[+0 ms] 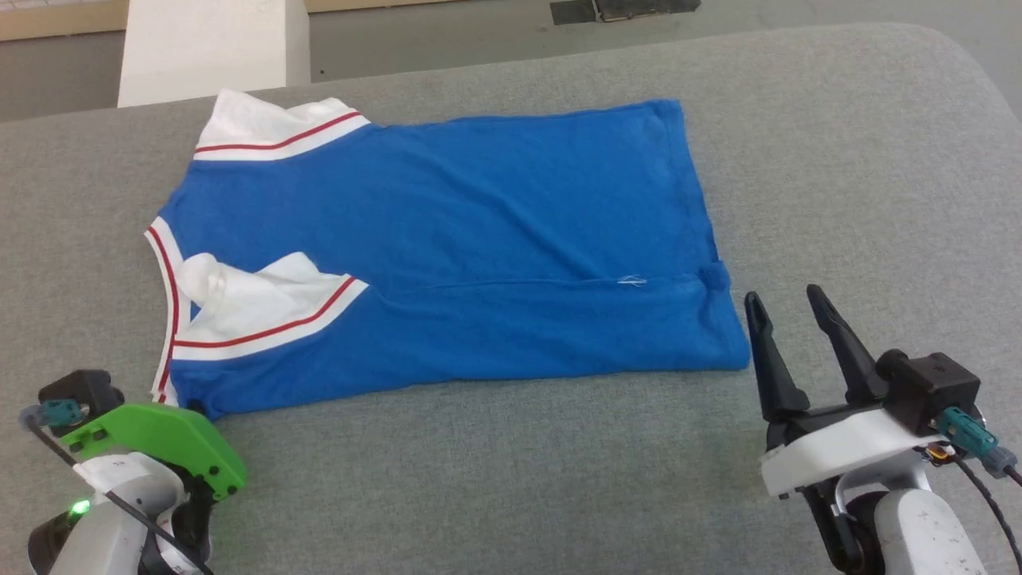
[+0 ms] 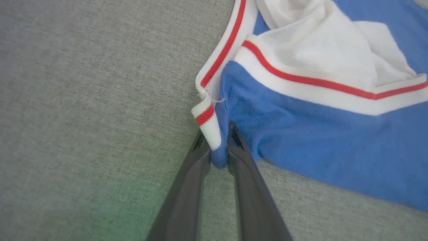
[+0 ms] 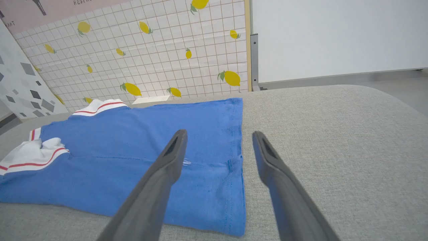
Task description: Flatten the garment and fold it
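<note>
The garment (image 1: 479,239), a bright blue T-shirt with white, red-striped sleeves, lies spread across the grey table with its collar end at the left and its hem at the right. The near sleeve (image 1: 255,307) is folded over the blue body. My left gripper (image 2: 219,140) is shut on the garment's near left corner (image 2: 214,134), pinching white-and-red trim and blue cloth between its fingers. In the head view its green housing (image 1: 160,443) covers the fingers. My right gripper (image 1: 782,297) stands open just right of the near hem corner (image 3: 230,214), touching no cloth.
The grey fabric-covered table (image 1: 838,160) curves away at the far right. A white block (image 1: 211,48) stands behind the table at the back left. A lemon-patterned tiled wall (image 3: 150,50) rises beyond the far edge.
</note>
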You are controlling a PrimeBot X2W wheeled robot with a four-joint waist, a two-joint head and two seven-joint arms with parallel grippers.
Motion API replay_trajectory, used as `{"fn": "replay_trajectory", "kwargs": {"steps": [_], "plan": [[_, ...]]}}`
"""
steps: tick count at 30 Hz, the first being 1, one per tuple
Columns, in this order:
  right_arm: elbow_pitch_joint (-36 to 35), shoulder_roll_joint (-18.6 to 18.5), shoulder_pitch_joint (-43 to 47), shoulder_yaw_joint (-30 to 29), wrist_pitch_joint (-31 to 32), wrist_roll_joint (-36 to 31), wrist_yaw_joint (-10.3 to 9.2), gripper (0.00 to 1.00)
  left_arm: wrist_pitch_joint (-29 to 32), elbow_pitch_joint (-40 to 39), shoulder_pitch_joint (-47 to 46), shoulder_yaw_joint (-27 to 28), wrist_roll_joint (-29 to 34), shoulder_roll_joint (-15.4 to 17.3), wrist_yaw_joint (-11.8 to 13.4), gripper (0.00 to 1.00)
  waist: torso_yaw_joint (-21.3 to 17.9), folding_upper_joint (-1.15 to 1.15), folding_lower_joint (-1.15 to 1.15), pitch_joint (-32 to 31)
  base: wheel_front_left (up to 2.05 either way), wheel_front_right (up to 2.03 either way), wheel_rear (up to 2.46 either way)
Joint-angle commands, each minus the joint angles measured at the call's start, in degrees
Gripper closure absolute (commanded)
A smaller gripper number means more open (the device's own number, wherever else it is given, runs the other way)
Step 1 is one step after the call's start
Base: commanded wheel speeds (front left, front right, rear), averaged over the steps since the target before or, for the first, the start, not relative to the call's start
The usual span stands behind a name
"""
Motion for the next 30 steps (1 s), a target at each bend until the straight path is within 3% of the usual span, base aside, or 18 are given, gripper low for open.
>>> {"fn": "replay_trajectory", "kwargs": {"steps": [1, 6, 14, 21, 22, 23, 24, 25, 26, 27, 30], "plan": [[0.33, 0.1, -0.72, -0.43, -0.57, -0.49, -0.09, 0.0, 0.62, 0.45, -0.22, -0.59, -0.64, -0.38, -0.43, 1.0, 0.11, 0.0, 0.0, -0.09, 0.0, 0.0, 0.0], [2.74, 0.23, -1.45, -1.91, 4.35, -1.37, -0.09, 0.0, -0.86, 0.49, -0.32, -1.36, -0.26, -0.7, -1.69, 1.0, 1.24, 0.0, 0.0, -0.59, 0.0, 0.0, 0.0], [7.88, 0.45, -5.29, -5.92, 28.94, -1.41, -0.09, 0.0, -3.72, 1.07, -1.15, -2.61, 0.43, -1.98, -3.22, 1.0, 3.41, 0.0, 0.0, -0.43, 0.0, 0.0, 0.0], [8.64, 0.47, -8.11, -6.39, 45.49, -4.08, -0.09, 0.0, -5.31, 1.81, -2.51, -3.32, 0.79, -2.31, -4.61, 1.0, 4.83, 0.0, 0.0, 0.76, 0.0, 0.0, 0.0], [8.48, 0.48, -8.27, -6.54, 47.82, -4.23, -0.09, 0.07, -5.63, 1.93, -2.68, -3.38, 0.84, -2.31, -4.85, 1.0, 4.96, 0.0, 0.0, 0.88, 0.0, 0.0, 0.0], [8.21, 0.48, -8.39, -6.72, 49.32, -4.02, -0.09, 0.29, -5.85, 2.05, -2.8, -3.4, 0.84, -2.35, -5.02, 1.0, 5.08, 0.0, 0.0, 0.98, 0.0, 0.0, 0.0], [7.8, 0.48, -8.52, -6.91, 50.93, -3.94, -0.09, 0.59, -6.11, 2.21, -2.95, -3.46, 0.86, -2.34, -5.27, 1.0, 5.19, 0.0, 0.0, 1.1, 0.0, 0.0, 0.0], [7.44, 0.48, -8.58, -7.1, 52.0, -3.95, -0.09, 0.71, -6.44, 2.35, -3.06, -3.49, 0.96, -2.3, -5.44, 1.0, 5.25, 0.0, 0.0, 1.16, 0.0, 0.0, 0.0], [6.93, 0.48, -8.64, -7.32, 52.94, -3.85, -0.09, 0.91, -6.81, 2.57, -3.18, -3.51, 1.03, -2.3, -5.64, 1.0, 5.32, 0.0, 0.0, 1.18, 0.0, 0.0, 0.0], [6.41, 0.48, -8.68, -7.48, 53.49, -3.63, -0.09, 1.0, -7.34, 2.78, -3.3, -3.57, 1.22, -2.23, -5.88, 1.0, 5.37, 0.0, 0.0, 1.14, 0.0, 0.0, 0.0], [4.83, 0.48, -8.62, -7.68, 52.25, -2.82, -0.09, 1.0, -9.53, 3.46, -3.53, -3.54, 1.98, -2.0, -6.51, 1.0, 5.47, 0.0, 0.0, 0.51, 0.0, 0.0, 0.0]]}}
